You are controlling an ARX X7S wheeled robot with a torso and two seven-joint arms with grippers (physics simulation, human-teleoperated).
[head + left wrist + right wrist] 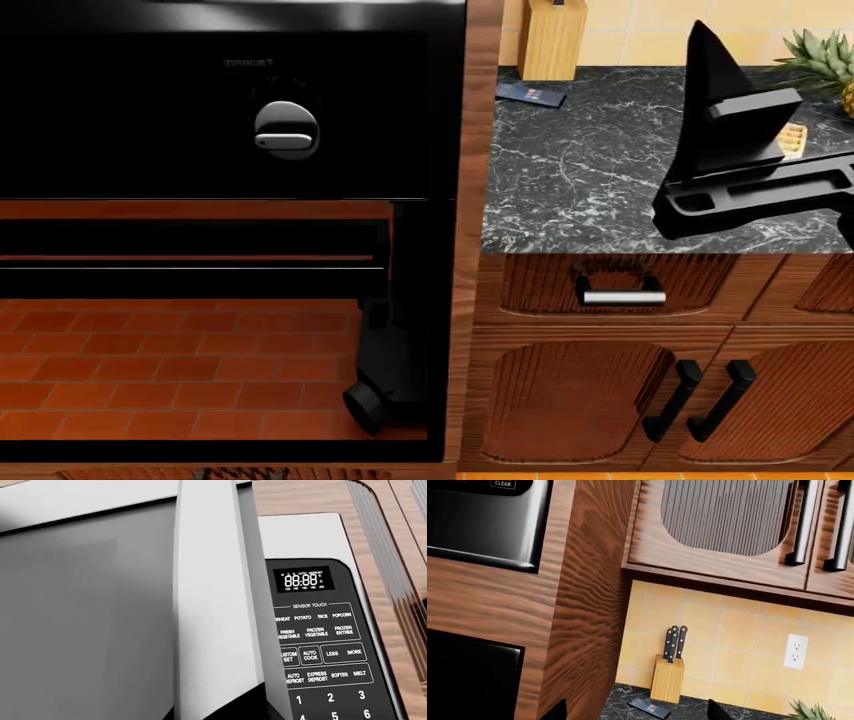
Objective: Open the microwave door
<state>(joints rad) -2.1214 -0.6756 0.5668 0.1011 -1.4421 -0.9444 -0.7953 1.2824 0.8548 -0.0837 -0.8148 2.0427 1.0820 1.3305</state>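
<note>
The microwave fills the left wrist view: its grey door window (87, 620), a tall silver door handle (207, 580) and the control panel (320, 645) with a lit display. My left gripper (200, 715) sits right at the handle. A black finger (257, 705) overlaps the handle's lower end, and the jaws look shut on it. In the right wrist view the microwave's lower corner (480, 525) shows beside a wooden panel. My right gripper (727, 90) hangs open and empty over the marble counter (587, 170).
A black oven (227, 100) sits below, in the wooden column. On the counter are a knife block (551, 40), a dark phone (531, 95) and a pineapple (821, 60). Upper cabinets (727, 515) hang right of the microwave. A drawer (621, 295) and cabinet doors are below.
</note>
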